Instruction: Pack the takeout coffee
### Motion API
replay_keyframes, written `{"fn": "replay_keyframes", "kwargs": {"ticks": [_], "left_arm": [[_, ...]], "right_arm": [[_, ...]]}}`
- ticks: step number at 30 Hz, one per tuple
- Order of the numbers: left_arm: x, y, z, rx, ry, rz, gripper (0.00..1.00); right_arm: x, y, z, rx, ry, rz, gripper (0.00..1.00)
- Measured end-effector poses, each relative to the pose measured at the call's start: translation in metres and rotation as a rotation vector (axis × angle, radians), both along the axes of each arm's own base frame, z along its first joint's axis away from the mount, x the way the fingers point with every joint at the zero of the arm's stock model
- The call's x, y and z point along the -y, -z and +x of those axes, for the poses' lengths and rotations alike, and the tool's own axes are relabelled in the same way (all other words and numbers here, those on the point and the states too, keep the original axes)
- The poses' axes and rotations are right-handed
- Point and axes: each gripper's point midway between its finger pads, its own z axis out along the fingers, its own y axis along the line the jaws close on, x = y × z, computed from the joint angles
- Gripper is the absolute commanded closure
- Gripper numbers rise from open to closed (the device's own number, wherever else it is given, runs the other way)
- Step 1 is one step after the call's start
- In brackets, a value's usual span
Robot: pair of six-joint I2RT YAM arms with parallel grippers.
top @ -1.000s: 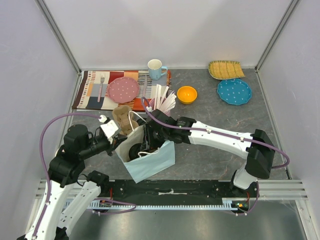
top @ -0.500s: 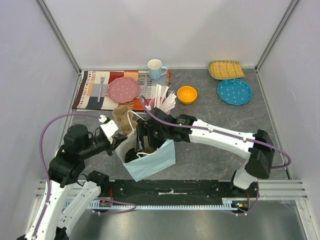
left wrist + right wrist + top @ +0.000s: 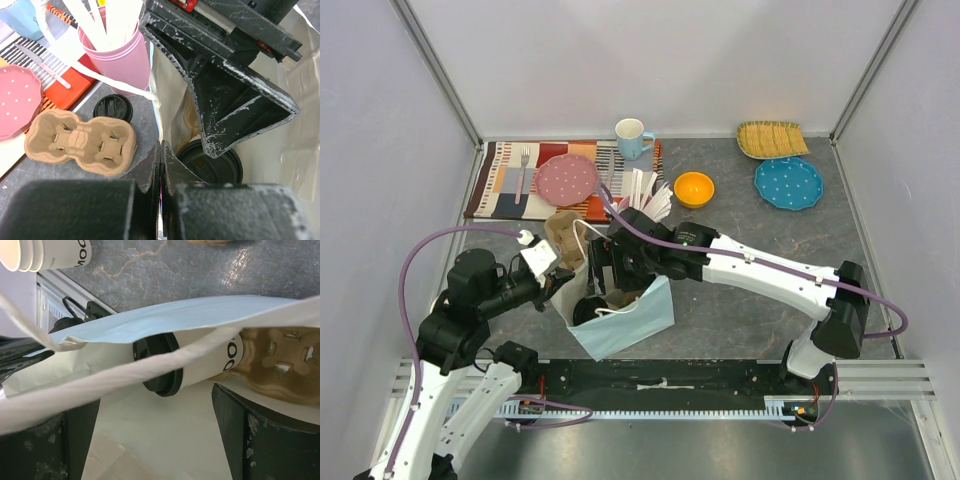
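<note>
The takeout coffee [image 3: 202,362], an off-white paper cup with a black lid [image 3: 157,367], lies on its side inside the light-blue paper bag [image 3: 625,322]. It rests against a tan cardboard carrier [image 3: 280,370] in the bag. In the left wrist view its lid [image 3: 215,162] shows deep in the bag. My right gripper [image 3: 155,440] hangs open in the bag's mouth, fingers apart on either side and clear of the cup. A white bag handle [image 3: 100,382] crosses in front of it. My left gripper [image 3: 161,150] is shut on the bag's rim and holds the mouth open.
A pink cup of white sticks [image 3: 642,200], a second cardboard carrier [image 3: 563,233] and a loose black lid [image 3: 112,107] stand just behind the bag. Farther back are a blue mug [image 3: 632,137], pink plate [image 3: 567,179], orange bowl [image 3: 694,188], blue plate [image 3: 788,183] and woven tray [image 3: 772,139].
My right gripper has opened and let go of the coffee cup, which now lies in the bag. The right wrist has drawn up a little. The left arm has not moved.
</note>
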Motion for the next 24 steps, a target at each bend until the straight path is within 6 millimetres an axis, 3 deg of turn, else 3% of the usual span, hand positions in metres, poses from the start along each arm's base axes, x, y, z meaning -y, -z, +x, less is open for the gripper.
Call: {"fn": "replay_keyframes", "kwargs": {"ticks": [5,24], "left_arm": [[0.000,0.000,0.000,0.001,0.000,0.000,0.98],[0.000,0.000,0.000,0.001,0.000,0.001,0.98]], "right_arm": [[-0.001,-0.016,0.000,0.043,-0.019,0.021,0.02],[0.008,-0.116,-0.009,0.276,-0.131,0.277,0.02]]}}
